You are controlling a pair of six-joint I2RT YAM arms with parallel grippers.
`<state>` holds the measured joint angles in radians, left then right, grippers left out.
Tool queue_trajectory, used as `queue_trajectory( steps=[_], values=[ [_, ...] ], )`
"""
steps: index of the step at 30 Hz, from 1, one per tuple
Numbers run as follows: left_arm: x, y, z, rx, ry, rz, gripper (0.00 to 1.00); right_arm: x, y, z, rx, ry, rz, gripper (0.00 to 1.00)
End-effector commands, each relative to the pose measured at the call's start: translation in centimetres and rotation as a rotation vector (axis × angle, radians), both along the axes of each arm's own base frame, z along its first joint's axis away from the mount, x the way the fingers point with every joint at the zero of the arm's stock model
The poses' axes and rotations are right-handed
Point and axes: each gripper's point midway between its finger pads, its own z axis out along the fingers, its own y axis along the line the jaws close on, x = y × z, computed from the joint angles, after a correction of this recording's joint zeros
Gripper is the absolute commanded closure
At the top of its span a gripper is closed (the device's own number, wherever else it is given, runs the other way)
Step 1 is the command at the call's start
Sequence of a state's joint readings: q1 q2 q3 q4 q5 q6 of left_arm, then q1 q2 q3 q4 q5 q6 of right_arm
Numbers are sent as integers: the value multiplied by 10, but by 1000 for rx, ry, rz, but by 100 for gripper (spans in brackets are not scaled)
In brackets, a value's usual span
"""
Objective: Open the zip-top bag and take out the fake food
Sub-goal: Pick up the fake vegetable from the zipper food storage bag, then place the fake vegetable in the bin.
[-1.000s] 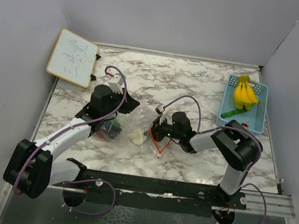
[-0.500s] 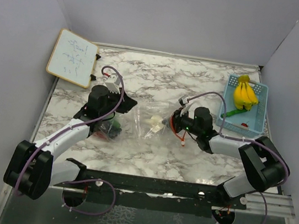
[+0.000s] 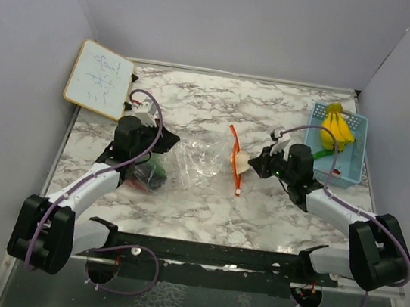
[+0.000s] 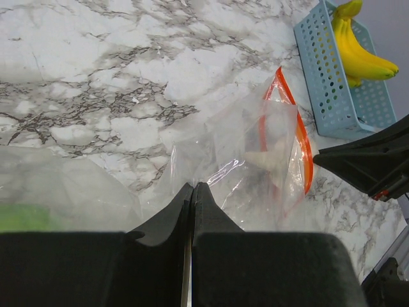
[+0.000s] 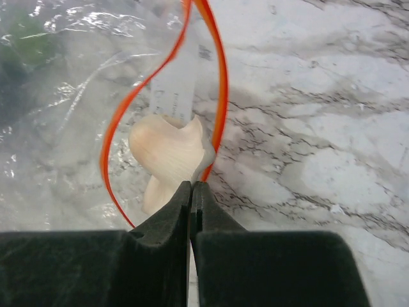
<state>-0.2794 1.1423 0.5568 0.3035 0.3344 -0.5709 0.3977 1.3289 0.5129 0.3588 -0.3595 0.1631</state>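
The clear zip-top bag (image 3: 198, 160) lies stretched between my grippers, its orange zip mouth (image 3: 233, 156) open toward the right. My left gripper (image 3: 161, 147) is shut on the bag's film at its closed end (image 4: 193, 185). My right gripper (image 3: 253, 163) is shut on the edge of a cream mushroom-like toy piece (image 5: 169, 150) that sits inside the orange zip loop (image 5: 217, 70). I cannot tell if bag film is also in that pinch. Green and dark red fake food (image 3: 152, 174) lies by the left gripper. The yellow banana bunch (image 3: 336, 128) sits in the basket.
The light-blue slotted basket (image 3: 349, 168) stands at the right edge, also in the left wrist view (image 4: 332, 96). A small whiteboard (image 3: 99, 78) leans at the back left. Grey walls enclose the marble table on three sides.
My right gripper has pulled right and back from the table's middle, drawing the cream piece and the orange zip mouth with it. The bag is now stretched out. The left gripper shifted slightly left.
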Motion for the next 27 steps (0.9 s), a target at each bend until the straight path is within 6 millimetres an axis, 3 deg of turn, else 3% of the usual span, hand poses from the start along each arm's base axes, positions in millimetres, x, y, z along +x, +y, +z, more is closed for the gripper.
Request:
queue_trajectory(
  steps=[1,7,16,21,27],
  values=[
    [-2,2,11,-18,-26,-12,100,6,-23,10,-15,-6,-76,98],
    [-3,4,6,-26,-19,4,100,25,-55,33,0,-4,-203,98],
    [-2,4,1,-21,-12,2,100,58,-148,66,73,-55,-543,98],
    [-2,2,-1,-29,-9,-7,100,56,-209,82,151,-108,-754,98],
    [-1,-1,2,-49,-14,-18,100,42,-253,78,106,-162,-999,98]
  ],
)
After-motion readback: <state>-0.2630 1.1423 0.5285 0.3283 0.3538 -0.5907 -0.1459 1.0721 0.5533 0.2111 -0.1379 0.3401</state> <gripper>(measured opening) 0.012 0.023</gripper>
